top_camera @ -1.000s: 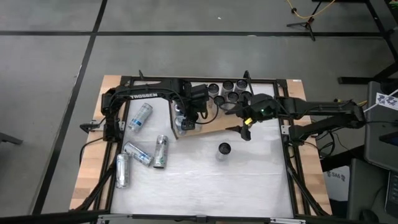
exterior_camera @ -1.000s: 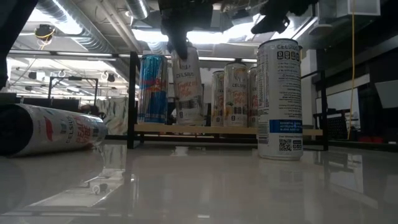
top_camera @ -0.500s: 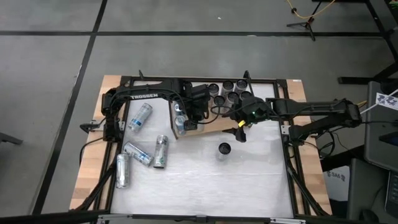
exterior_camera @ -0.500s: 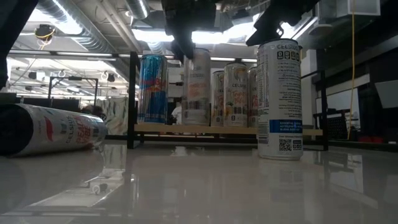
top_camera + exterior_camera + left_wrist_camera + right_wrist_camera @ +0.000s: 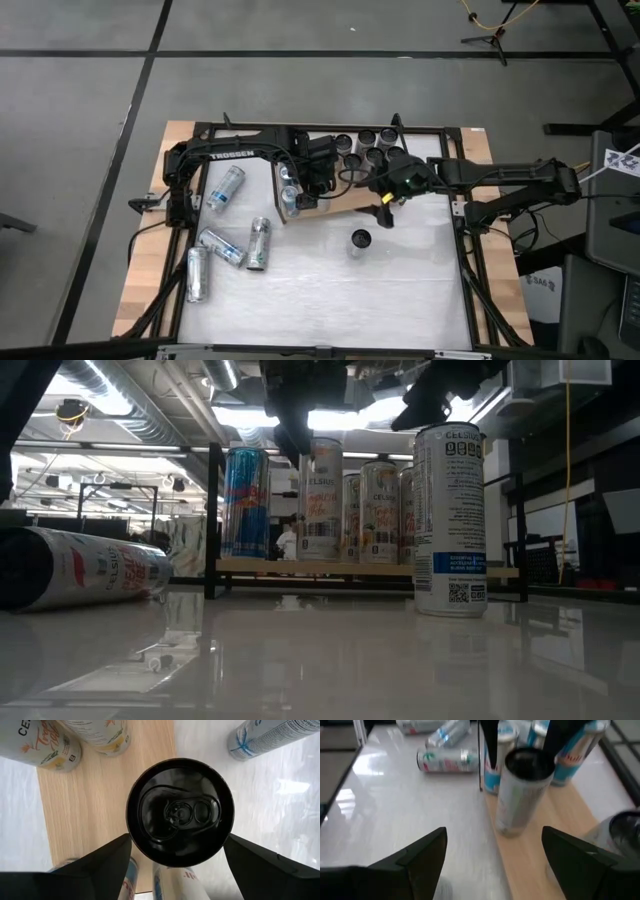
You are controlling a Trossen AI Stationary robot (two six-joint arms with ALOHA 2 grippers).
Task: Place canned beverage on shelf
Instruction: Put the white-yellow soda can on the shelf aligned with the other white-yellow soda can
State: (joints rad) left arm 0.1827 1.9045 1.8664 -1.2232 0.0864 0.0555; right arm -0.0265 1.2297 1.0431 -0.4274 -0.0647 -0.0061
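Note:
The shelf [image 5: 335, 207], a light wooden board with black wire ends, lies at the table's far middle. A silver can [image 5: 320, 500] with a black top [image 5: 180, 812] stands upright on the board's left part, beside a blue can [image 5: 246, 500]. My left gripper [image 5: 312, 432] hangs open just over it, pointing down, one finger on either side of the can's top. My right gripper [image 5: 385, 212] hovers open above the shelf's right part, nothing between its fingers [image 5: 495, 832].
Several more cans [image 5: 380, 510] stand on the shelf's far right part. One tall can [image 5: 360, 240] stands on the white table in front of the shelf. Several cans lie on their sides at the table's left [image 5: 225, 187] [image 5: 258, 243] [image 5: 196, 273].
My left gripper has opened and let go of the silver can. The can, held tilted a second ago, now stands upright on the shelf. My right gripper has shifted a little toward the table's left and down, staying open.

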